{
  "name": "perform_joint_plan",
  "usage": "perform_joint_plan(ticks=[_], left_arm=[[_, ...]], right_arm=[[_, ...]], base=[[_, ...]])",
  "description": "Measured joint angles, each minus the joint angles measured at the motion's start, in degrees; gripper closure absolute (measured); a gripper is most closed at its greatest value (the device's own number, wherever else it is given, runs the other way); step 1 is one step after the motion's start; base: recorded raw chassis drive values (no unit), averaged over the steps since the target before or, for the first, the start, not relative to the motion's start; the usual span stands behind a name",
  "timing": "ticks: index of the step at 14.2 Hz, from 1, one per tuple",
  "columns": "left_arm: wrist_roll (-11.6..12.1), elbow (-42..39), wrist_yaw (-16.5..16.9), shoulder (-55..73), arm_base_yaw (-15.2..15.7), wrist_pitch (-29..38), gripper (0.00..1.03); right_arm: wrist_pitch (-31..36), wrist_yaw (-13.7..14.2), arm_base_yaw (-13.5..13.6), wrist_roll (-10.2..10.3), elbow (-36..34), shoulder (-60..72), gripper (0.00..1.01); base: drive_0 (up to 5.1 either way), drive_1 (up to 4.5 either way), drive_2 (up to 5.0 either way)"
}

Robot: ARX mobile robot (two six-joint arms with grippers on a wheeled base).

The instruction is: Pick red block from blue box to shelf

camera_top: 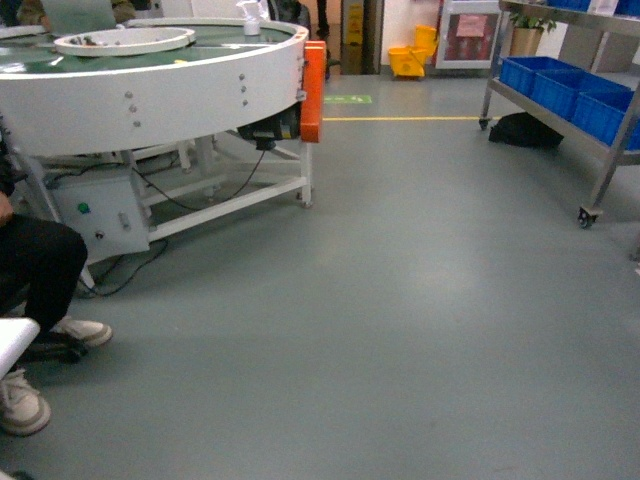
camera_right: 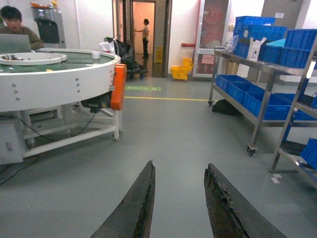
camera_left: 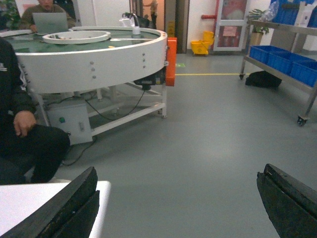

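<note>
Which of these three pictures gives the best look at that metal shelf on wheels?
The right wrist view: the shelf shows both tiers, its legs and blue crates. The head view cuts it off at the edge; the left wrist view shows it smaller and partly cropped.

The floor (camera_top: 400, 300) is smooth grey with a dull sheen. The shelf (camera_right: 257, 106) is bright polished metal; the crates (camera_right: 237, 89) on it are glossy blue plastic. The round table (camera_top: 160, 90) has a white painted casing, smooth, with an orange panel (camera_top: 314, 90) at its end. The gripper fingers (camera_right: 136, 208) are matt black, worn and rough along the edges.
</note>
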Motion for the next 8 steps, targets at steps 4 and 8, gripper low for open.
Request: perform_joint_plan(ticks=[4, 8], left_arm=[[0.00, 0.00, 0.02, 0.00, -0.04, 0.22, 0.05], [0.00, 0.00, -0.02, 0.00, -0.04, 0.15, 0.05]], right_arm=[[0.04, 0.00, 0.00, 0.00, 0.00, -0.02, 0.75], [-0.04, 0.00, 0.00, 0.00, 0.00, 0.35, 0.75]], base=[[-1.2, 3.11, -5.4], [-1.0, 3.29, -5.3]])
